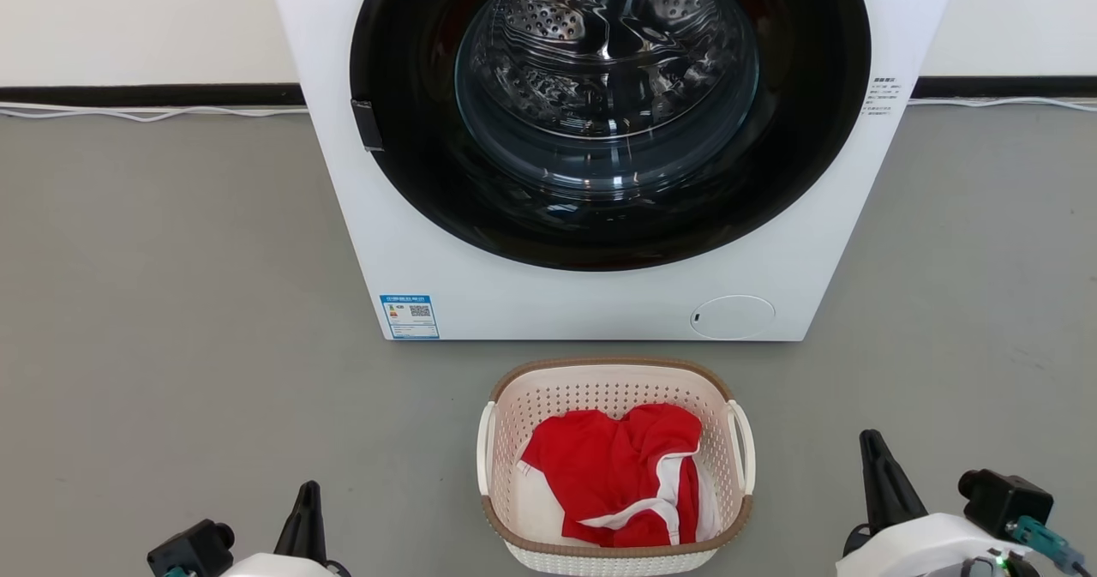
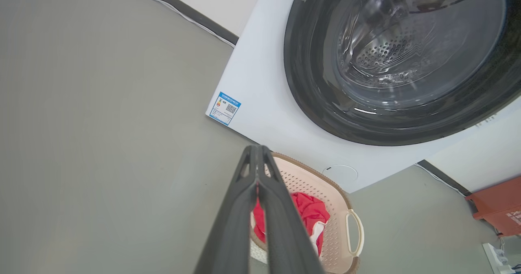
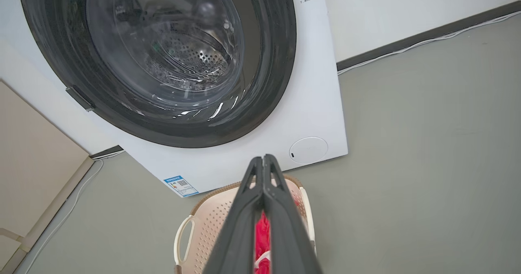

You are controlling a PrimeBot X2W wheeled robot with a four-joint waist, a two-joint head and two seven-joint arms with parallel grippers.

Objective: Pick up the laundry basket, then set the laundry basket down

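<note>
So here's where I'm at: the laundry basket is sitting flat on the grey floor, right in front of the washing machine, close to it but with a strip of floor between them. It's upright, and there's a crumpled red garment with white trim lying in it. My left gripper is down low off to the basket's left and my right gripper is off to its right, both well apart from it. The fingers on both are pressed fully together with nothing between them, so I'm carrying nothing at all. In both wrist views I'm looking along the closed fingers down at the basket from either side. Honestly, this picture cuts both ways. A basket resting on the floor with my hands empty and off to the sides is what you'd get if the lift is yet to come. It's also exactly what you'd get if the basket has been put down and let go. I can't call it from this alone. What I can say is that the left loop handle and the right loop handle are both free and facing my two sides. Any grip on them would need my fingers spread apart and brought in level on both sides, so the basket doesn't tip and dump the garment.
</note>
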